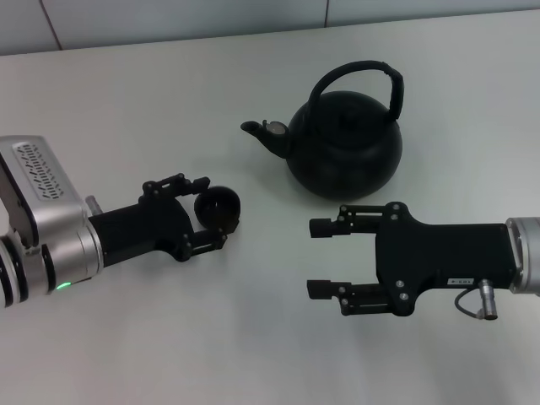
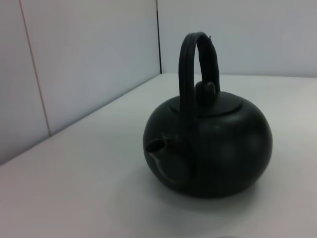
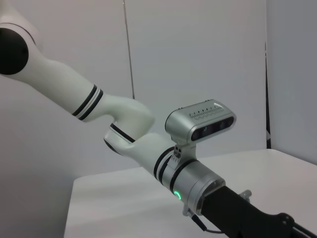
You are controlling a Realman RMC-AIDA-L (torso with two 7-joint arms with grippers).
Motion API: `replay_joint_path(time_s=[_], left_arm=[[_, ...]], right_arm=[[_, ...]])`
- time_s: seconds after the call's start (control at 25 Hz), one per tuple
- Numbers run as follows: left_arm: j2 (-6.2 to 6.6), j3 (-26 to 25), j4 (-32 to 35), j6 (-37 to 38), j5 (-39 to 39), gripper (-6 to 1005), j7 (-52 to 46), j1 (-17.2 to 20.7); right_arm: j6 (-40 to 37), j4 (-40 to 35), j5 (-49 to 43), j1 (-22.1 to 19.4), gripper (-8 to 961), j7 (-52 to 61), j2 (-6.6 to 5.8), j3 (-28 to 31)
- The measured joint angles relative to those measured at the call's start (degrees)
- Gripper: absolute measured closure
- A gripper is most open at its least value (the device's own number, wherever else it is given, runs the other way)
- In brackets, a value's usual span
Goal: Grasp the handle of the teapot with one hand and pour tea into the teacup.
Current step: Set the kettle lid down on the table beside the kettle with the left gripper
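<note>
**A:** The teapot — where does it sit relative to the jaws?

**B:** Start at the jaws. The left gripper has its jaws closed around the teacup, holding it near the table. The right gripper has its jaws spread wide with nothing between them; it hovers just short of the pot's near side. The teapot stands upright beyond both, spout toward the robot's left, not touched by either.

**A:** And the handle?

**B:** The handle arches upright over the lid, free of any finger. In the left wrist view it rises over the knob of the teapot as a tall hoop.

**A:** What can't you make out?

**B:** Black on black, mostly. The cup's far side merges with the left fingers, so I can't say exactly where the pads touch it. The left wrist view shows none of its own fingers. The right wrist view misses pot and cup altogether; it shows the left arm, cut off at the lower edge.

**A:** The surroundings?

**B:** A plain white table, with pale wall panels divided by dark seams behind it.

**A:** Counts?

**B:** One teapot, one handle, one teacup, two grippers.
</note>
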Motion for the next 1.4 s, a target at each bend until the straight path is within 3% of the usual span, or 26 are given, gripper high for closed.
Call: replay_joint_path(time_s=[0.28,1.4], left_arm=[[0.0,0.2,1.2,0.0,-0.1,151,-0.5,0.3],[0.0,-0.1,2.1,-0.5,-0.1,152,0.1,1.3]], right_arm=[[0.0,0.1,-0.1,0.0,260,0.0,-0.01,0.3],[0.5,0.2,0.7,-0.8,260,-1.6,0.14,2.5]])
